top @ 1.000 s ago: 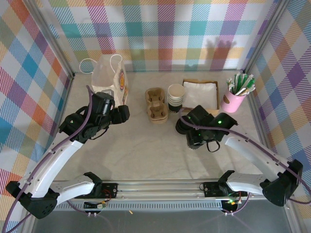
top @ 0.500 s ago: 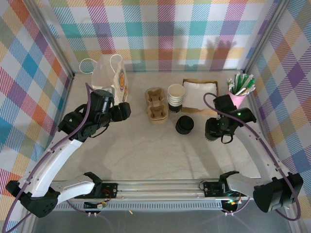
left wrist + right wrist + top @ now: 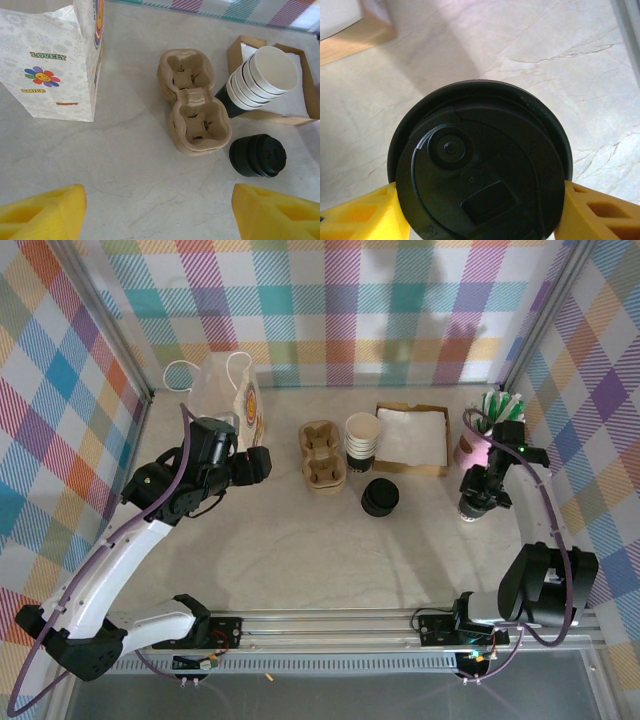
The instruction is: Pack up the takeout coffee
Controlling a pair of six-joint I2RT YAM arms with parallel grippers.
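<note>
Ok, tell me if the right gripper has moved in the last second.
Yes. In the top view the right gripper, holding the takeout coffee, swung right from the stack of black lids to near the pink cup.

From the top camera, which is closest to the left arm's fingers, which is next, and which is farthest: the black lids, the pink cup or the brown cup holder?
Measured from the left fingers in the top view:
1. Brown cup holder, just to their right.
2. Black lids, further right, mid-table.
3. Pink cup, at the far right by the wall.
</note>
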